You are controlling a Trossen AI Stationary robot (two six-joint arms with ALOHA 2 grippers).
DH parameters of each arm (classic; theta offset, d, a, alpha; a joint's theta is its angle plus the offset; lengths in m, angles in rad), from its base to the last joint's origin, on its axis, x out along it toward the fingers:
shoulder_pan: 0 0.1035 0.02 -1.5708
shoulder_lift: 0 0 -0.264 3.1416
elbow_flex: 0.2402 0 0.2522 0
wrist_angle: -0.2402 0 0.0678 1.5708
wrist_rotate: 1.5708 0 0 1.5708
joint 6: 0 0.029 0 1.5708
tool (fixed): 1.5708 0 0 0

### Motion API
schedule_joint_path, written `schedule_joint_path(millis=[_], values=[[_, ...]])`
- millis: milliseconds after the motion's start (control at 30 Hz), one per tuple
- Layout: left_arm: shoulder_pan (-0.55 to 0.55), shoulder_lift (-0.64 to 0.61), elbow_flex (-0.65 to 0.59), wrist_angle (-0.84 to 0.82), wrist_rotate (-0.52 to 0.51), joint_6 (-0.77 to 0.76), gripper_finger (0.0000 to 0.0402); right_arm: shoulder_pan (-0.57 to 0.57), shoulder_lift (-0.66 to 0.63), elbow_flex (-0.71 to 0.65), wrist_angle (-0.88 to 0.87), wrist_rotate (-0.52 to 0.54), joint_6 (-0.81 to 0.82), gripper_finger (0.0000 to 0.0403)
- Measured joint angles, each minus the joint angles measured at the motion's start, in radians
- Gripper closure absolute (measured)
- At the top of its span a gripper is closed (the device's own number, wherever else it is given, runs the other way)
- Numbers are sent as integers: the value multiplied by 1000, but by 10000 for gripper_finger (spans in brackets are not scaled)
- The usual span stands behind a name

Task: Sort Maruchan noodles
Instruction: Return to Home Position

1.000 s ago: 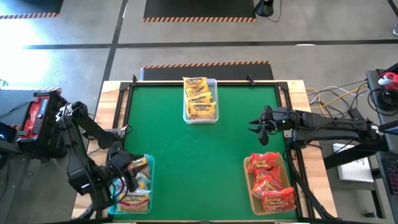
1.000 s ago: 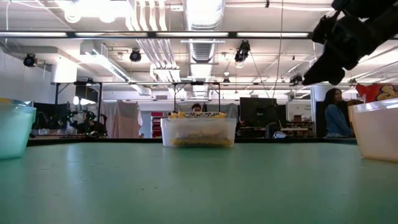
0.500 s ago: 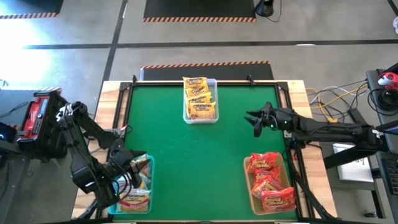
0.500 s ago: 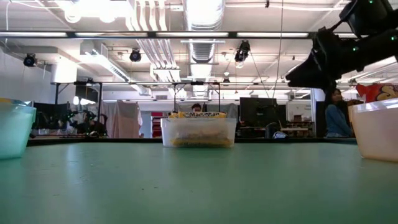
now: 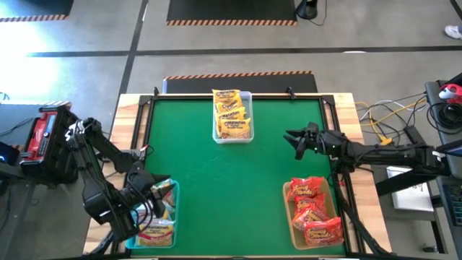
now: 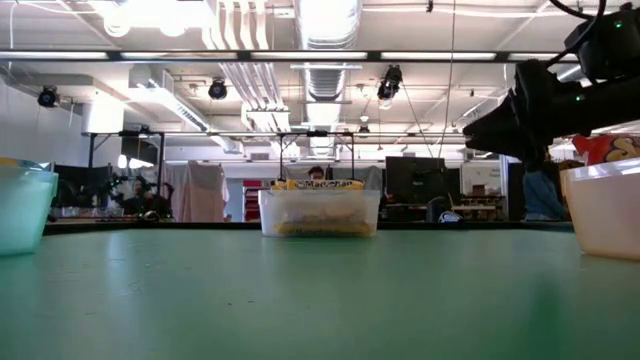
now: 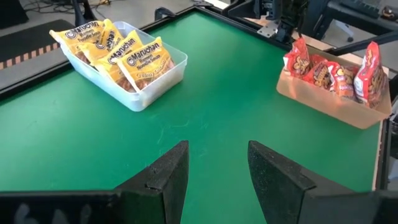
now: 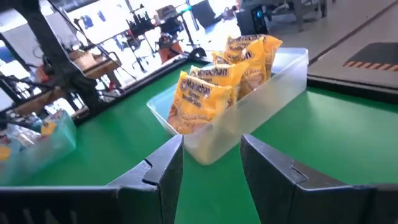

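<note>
Yellow crinkly noodles (image 5: 232, 115) fill clear bin (image 5: 232, 140); left claw (image 7: 217, 145), right claw (image 8: 211, 140) parted, empty.

green table (image 5: 231, 180) | clear bin (image 6: 320, 203) far edge | blue bin (image 6: 25, 215) left

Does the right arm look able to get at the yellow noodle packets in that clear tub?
Probably yes: the right arm's fingers are open and face the yellow packets, with only bare green table between them.
</note>
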Motion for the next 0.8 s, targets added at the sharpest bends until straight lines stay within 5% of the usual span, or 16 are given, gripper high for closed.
schedule_joint_path(millis=[800], values=[[26, 0, 0, 8, 1, 0, 254, -113, -9, -1, -82, 14, -53, 252]])
